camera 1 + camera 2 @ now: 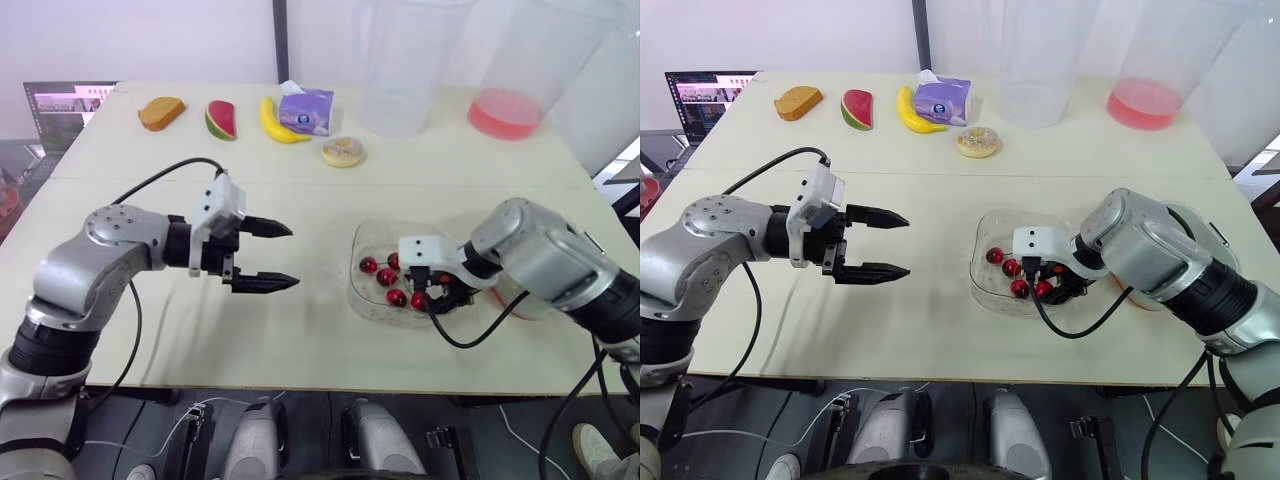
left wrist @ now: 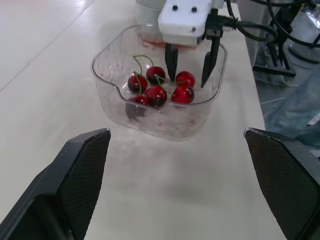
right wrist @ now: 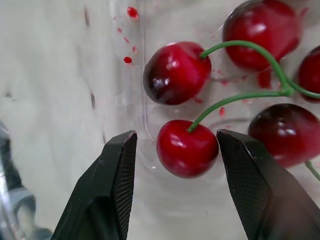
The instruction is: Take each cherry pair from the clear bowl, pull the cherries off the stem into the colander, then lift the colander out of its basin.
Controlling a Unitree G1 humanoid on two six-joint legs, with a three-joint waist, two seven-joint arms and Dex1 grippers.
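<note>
Several cherries [image 2: 156, 95] in clear bowl [image 2: 162, 126] | right gripper [image 3: 176, 135] straddles one — rim partly hidden

The clear bowl [image 2: 165, 122] stands upright on the worktop's right half, nearer the front edge than the back. It is squarish with rounded corners and low see-through walls. Six cherries [image 2: 156, 95] lie on its floor, bunched together towards the side nearer the worktop's middle. They are glossy and dark red, some nearly black on one flank. Thin green stems [image 3: 235, 98] curve up from them and meet in forks, so they are still joined in pairs. Small red juice spots [image 3: 128, 60] dot the bowl's floor and wall beside the fruit.
</note>
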